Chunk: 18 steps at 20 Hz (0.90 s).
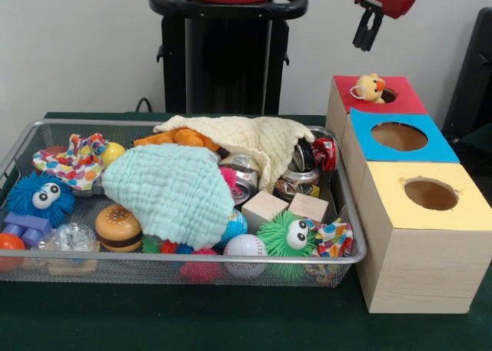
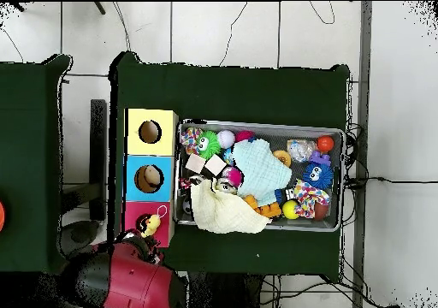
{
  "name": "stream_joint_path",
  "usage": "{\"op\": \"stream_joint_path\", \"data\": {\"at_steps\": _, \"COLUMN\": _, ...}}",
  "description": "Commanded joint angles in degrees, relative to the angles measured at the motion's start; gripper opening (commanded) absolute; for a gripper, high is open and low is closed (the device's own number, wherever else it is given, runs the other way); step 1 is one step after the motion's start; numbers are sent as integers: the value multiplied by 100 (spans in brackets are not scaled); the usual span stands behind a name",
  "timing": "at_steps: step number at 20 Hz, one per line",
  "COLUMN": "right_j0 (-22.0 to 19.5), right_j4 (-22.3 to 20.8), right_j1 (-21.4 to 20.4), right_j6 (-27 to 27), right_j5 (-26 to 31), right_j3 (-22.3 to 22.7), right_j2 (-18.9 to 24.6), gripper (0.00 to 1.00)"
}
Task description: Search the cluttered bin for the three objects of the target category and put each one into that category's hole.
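Note:
A small yellow duck toy [image 1: 370,87] sits on the red-topped box [image 1: 403,101], at the rim of its round hole; the overhead view has the duck [image 2: 155,222] on the same red top [image 2: 137,212]. My gripper [image 1: 367,33] hangs in the air above and slightly left of the duck, well clear of it. Its two black fingers are shut together, with nothing between them. In the overhead view only the red arm [image 2: 128,279] shows beside the box.
Blue-topped [image 1: 434,150] and yellow-topped [image 1: 400,205] boxes stand in a row with the red one. The wire bin [image 1: 184,260] holds a mint cloth [image 1: 173,193], cream cloth [image 1: 257,136], fuzzy blue [image 1: 40,197] and green [image 1: 288,236] toys, a hamburger toy [image 1: 118,228], a baseball [image 1: 244,247], wood blocks [image 1: 264,209] and cans [image 1: 244,178].

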Motion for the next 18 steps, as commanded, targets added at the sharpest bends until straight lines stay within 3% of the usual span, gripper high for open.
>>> {"op": "stream_joint_path", "data": {"at_steps": 1, "right_j0": -108, "right_j4": -169, "right_j1": -47, "right_j6": 935, "right_j5": 504, "right_j3": 277, "right_j2": 343, "gripper": 0}}
{"op": "stream_joint_path", "data": {"at_steps": 9, "right_j0": -345, "right_j4": 211, "right_j1": 66, "right_j6": 873, "right_j5": -228, "right_j3": 818, "right_j2": 906, "gripper": 0}}
{"op": "stream_joint_path", "data": {"at_steps": 18, "right_j0": -402, "right_j4": 299, "right_j1": 419, "right_j6": 1121, "right_j5": -394, "right_j3": 714, "right_j2": 1195, "gripper": 0}}
